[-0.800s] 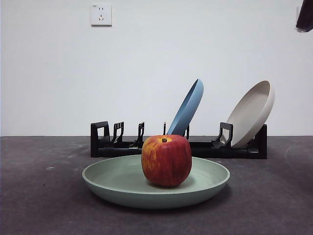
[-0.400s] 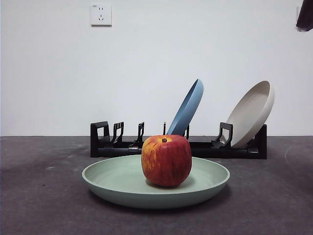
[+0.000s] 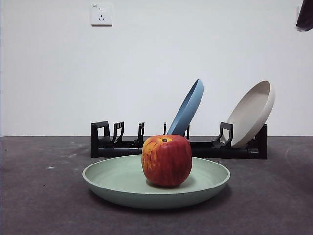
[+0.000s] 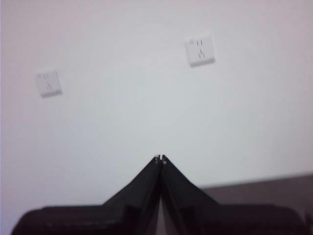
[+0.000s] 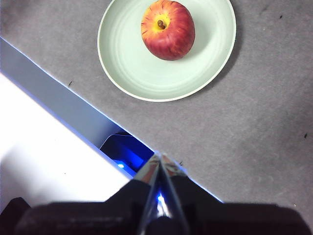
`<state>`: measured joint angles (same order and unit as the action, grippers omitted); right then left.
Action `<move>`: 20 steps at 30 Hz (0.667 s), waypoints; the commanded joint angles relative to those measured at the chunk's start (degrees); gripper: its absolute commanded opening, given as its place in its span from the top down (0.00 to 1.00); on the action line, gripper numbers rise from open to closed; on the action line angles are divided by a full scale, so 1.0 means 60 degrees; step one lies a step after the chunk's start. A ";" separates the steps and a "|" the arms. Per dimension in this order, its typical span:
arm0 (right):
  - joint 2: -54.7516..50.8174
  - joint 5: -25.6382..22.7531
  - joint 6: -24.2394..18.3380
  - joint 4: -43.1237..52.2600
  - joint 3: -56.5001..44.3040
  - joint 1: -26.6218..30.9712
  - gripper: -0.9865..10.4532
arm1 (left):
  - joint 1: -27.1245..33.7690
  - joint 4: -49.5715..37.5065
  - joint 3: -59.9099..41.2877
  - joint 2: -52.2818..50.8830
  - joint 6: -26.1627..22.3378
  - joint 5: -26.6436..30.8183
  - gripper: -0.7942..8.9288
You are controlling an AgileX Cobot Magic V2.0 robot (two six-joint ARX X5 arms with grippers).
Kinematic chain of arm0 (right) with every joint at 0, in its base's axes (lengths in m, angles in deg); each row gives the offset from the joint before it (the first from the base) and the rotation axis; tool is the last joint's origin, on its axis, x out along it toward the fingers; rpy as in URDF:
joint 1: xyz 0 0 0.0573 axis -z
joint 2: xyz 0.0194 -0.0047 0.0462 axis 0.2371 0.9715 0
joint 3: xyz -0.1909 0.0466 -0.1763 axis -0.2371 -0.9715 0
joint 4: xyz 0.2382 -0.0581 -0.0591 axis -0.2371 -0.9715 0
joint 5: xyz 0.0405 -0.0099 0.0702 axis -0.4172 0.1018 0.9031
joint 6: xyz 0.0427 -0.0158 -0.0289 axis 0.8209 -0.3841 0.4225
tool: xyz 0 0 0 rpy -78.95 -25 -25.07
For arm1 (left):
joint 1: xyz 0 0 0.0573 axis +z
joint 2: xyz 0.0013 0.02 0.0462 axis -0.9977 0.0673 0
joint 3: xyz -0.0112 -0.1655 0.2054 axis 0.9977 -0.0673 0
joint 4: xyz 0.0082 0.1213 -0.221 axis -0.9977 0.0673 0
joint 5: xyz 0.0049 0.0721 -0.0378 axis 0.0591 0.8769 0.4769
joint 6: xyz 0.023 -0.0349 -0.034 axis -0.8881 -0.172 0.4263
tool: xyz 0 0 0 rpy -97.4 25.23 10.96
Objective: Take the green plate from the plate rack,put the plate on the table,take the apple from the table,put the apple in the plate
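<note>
Apple's in the plate; I read the task as done.

Nearest the front edge of the table (image 3: 39, 205), the green plate (image 3: 117, 183) lies flat with the apple (image 3: 166, 160) upright on it, stem up, a bit off centre. Behind, toward the back edge, the rack (image 3: 127, 147) holds a blue plate (image 3: 188, 107) and a beige plate (image 3: 252, 115), both leaning. Nothing left to place; next I'd just park. My right gripper (image 5: 159, 159) is raised off to the right of the plate, jaws together, empty. My left gripper (image 4: 160, 159) is raised, aimed at the wall, jaws together, empty. Front camera shows only a dark arm tip in the top corner (image 3: 305, 17).
</note>
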<state>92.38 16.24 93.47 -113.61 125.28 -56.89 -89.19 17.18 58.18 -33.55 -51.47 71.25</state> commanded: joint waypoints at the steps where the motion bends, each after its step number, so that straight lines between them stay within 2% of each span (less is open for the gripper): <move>1: -0.0044 -0.0018 0.0058 0.0025 -0.0040 -0.0018 0.91 | 0.0175 -0.0350 -0.1300 -0.0619 0.0273 -0.0313 0.92; 11: -0.0047 -0.0018 0.0058 0.0025 -0.0040 -0.0022 0.91 | 0.0423 -0.0474 -0.4601 -0.2605 0.1089 -0.0313 0.92; 20: -0.0047 -0.0018 0.0058 0.0025 -0.0040 -0.0018 0.91 | 0.0517 -0.0120 -0.5690 -0.2903 0.1807 -0.0823 0.92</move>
<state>92.23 16.24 93.47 -113.63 125.28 -56.89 -86.39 16.48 24.82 -50.80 -42.07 66.70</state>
